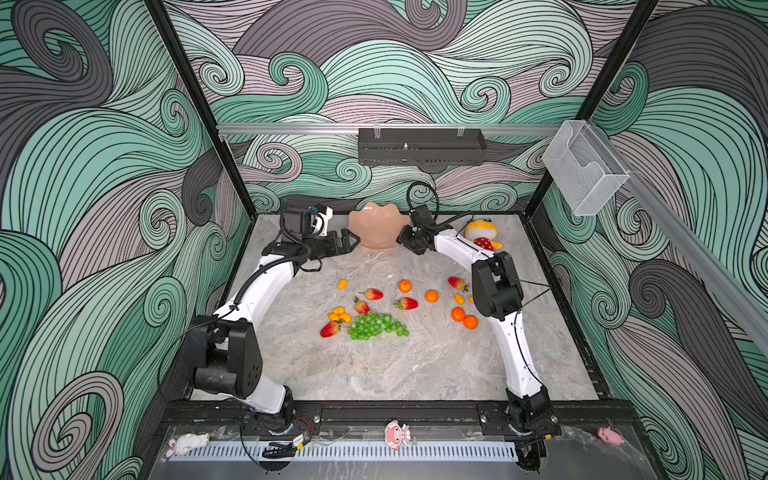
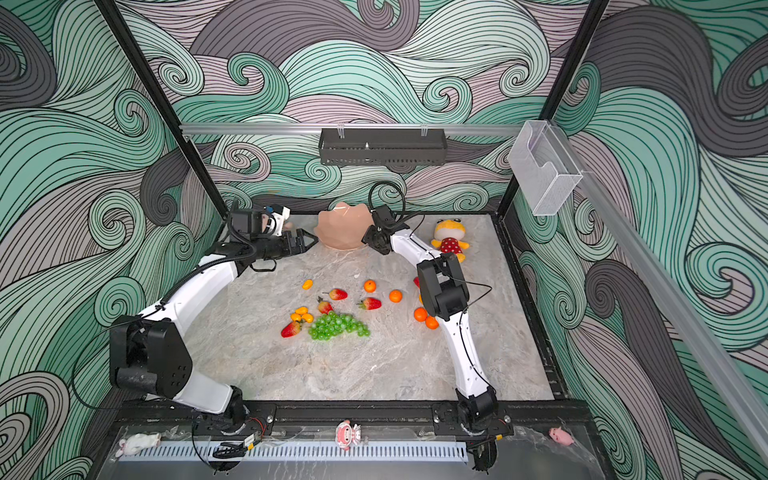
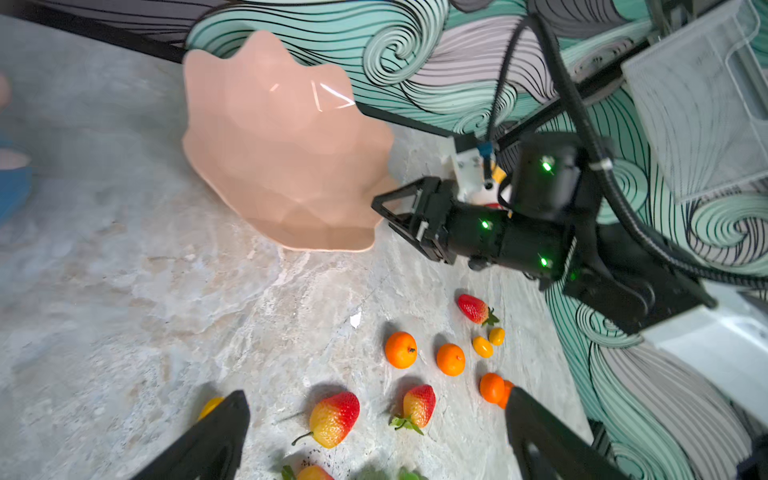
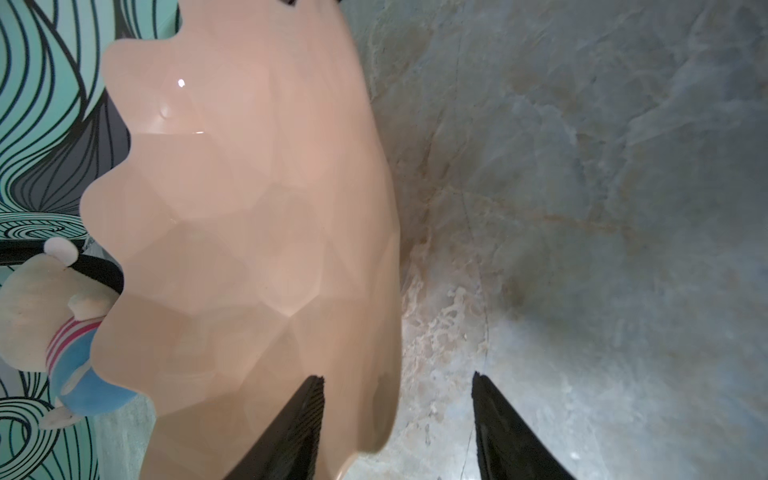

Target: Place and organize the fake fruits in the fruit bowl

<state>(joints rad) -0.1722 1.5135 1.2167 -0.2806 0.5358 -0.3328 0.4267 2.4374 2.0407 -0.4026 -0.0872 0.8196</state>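
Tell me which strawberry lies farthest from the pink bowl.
The strawberry at the left end of the grape bunch, beside the kumquat cluster. The other four lie nearer the bowl.

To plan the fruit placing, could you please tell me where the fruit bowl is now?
In both top views the fruit bowl stands upright at the back of the table, between the left tool and right tool.

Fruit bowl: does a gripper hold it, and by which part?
Not firmly yet: right gripper straddles the fruit bowl rim, a gap showing; left gripper is open, empty.
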